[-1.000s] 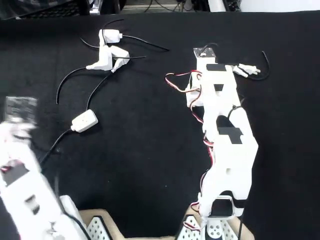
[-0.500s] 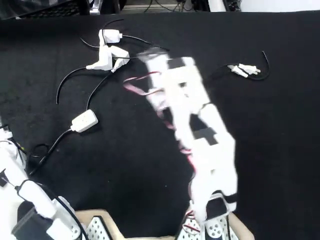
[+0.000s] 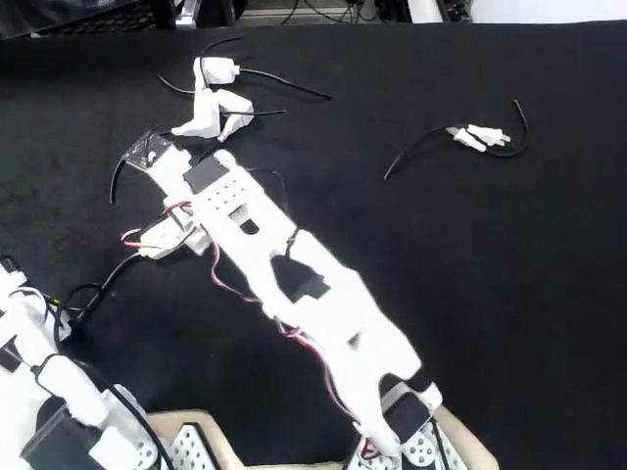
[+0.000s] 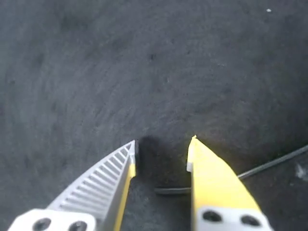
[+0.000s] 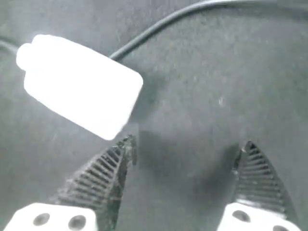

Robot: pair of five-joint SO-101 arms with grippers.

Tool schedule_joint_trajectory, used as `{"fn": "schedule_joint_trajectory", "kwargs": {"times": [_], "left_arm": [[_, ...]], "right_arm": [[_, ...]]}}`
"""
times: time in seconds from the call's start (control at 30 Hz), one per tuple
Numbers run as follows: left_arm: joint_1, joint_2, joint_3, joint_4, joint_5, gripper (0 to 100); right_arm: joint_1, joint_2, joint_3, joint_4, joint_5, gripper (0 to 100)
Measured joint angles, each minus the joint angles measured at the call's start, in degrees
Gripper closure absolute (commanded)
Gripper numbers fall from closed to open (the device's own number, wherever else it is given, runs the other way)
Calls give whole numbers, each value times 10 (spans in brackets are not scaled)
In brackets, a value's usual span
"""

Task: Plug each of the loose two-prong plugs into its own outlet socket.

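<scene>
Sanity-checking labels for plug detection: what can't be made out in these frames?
High view: white block partly under the right arm; its face is hidden.
High view: white cluster too small to tell plugs from sockets, or mated from loose.
High view: lone plug too small to count prongs.
Left wrist view: cable cut off by the edge; its ends unseen.
Right wrist view: cabled block shows no slots or prongs.

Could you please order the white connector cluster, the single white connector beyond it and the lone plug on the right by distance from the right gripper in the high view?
1. White connector cluster: just beside the right gripper, at the left.
2. Single white connector: beyond the cluster, near the far edge.
3. Lone plug: across the table, far right.
</scene>
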Motion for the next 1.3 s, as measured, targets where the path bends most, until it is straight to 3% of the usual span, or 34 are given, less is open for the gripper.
{"fn": "schedule_joint_trajectory", "kwargs": {"times": [0.33,0.6,0.83,1.0,1.1,1.3], "left_arm": [[-1,-2,11,-4,9,827],[-1,-2,11,-4,10,827],[-1,-2,11,-4,10,827],[-1,-2,11,-4,10,827],[-1,-2,11,-4,10,827],[-1,-2,11,-4,10,827]], "right_arm": [[-85,196,-351,112,101,669],[-98,233,-396,105,160,678],[-98,234,-396,109,164,896],[-97,233,-397,139,165,986],[-97,233,-411,166,165,939],[-103,227,-412,172,149,692]]}}
